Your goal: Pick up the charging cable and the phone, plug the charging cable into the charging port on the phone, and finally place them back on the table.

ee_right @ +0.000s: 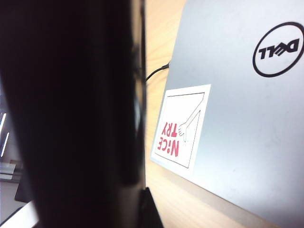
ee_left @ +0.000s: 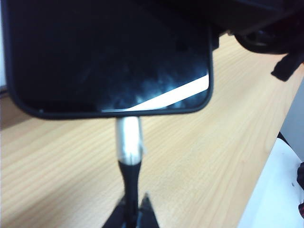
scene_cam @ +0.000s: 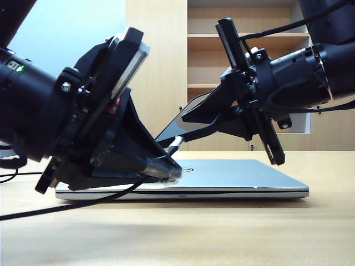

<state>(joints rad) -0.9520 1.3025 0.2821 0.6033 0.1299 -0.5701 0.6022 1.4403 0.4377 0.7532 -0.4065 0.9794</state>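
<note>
Left wrist view puts the charging cable (ee_left: 129,161), clamped in my left gripper (ee_left: 134,209), with its silver plug meeting the short edge of the phone (ee_left: 107,57) (seated or only touching, I cannot tell). My right gripper (scene_cam: 191,123) holds the phone tilted above the laptop (scene_cam: 233,178), so I judge this the plugging step; next I press straight in, then lower both to the table (scene_cam: 222,233).

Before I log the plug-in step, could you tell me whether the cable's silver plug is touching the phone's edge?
Touching: in the left wrist view, the silver plug meets the phone at its edge with no gap between them.
</note>
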